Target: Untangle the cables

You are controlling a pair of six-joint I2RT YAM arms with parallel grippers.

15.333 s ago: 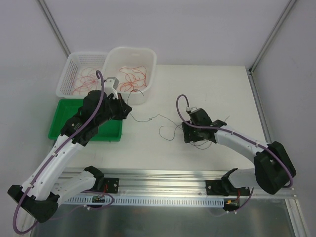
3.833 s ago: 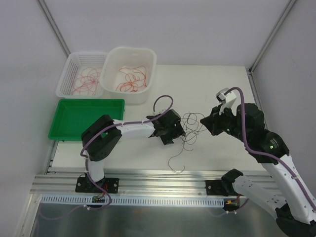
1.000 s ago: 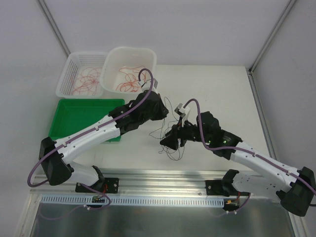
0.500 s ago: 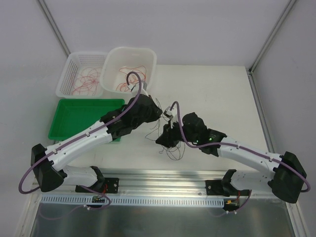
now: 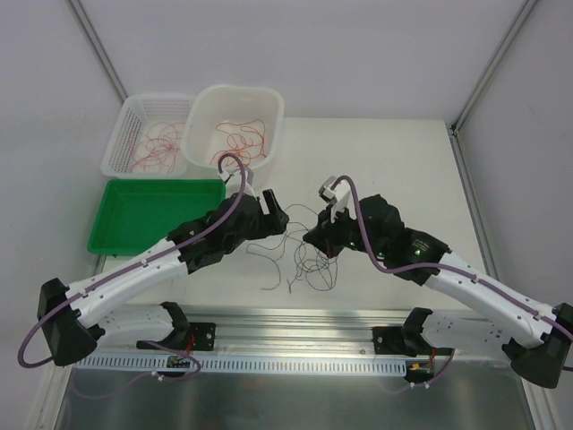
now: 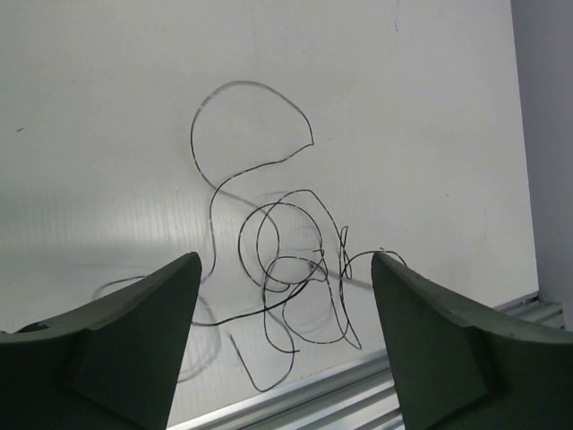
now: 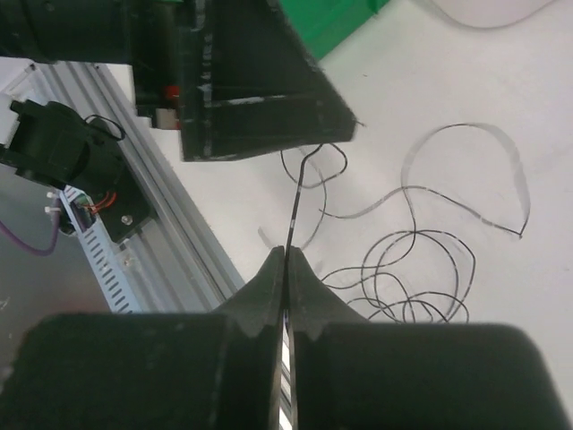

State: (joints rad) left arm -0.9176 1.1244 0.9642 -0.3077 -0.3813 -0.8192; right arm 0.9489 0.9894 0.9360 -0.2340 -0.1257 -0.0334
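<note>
Readable text, all views: none.
Left gripper [image 6: 285,260]: no lettering legible on the dark fingers.
Right gripper [image 7: 285,257]: no lettering legible.
Left arm [image 5: 134,273], right arm [image 5: 466,279]: any marks too small to read.
Green tray [image 5: 134,211], white tub [image 5: 238,93], mesh basket [image 5: 126,134]: no label legible.
Bench [image 5: 394,161]: no print legible.

From above, the black cables [image 5: 309,262] lay hemmed in: the left gripper [image 6: 285,262], jaws wide, at 10 o'clock, the right gripper [image 7: 285,255], pinching a strand, at 12. The left arm [image 5: 161,260] barred 8, the right arm [image 5: 466,278] barred 4. The rail [image 5: 286,318] closed 6. The green tray [image 5: 143,210], basket [image 5: 115,139] and tub [image 5: 255,177] stood beyond 10. Bare table [image 5: 403,161] lay open from 1 to 2.
</note>
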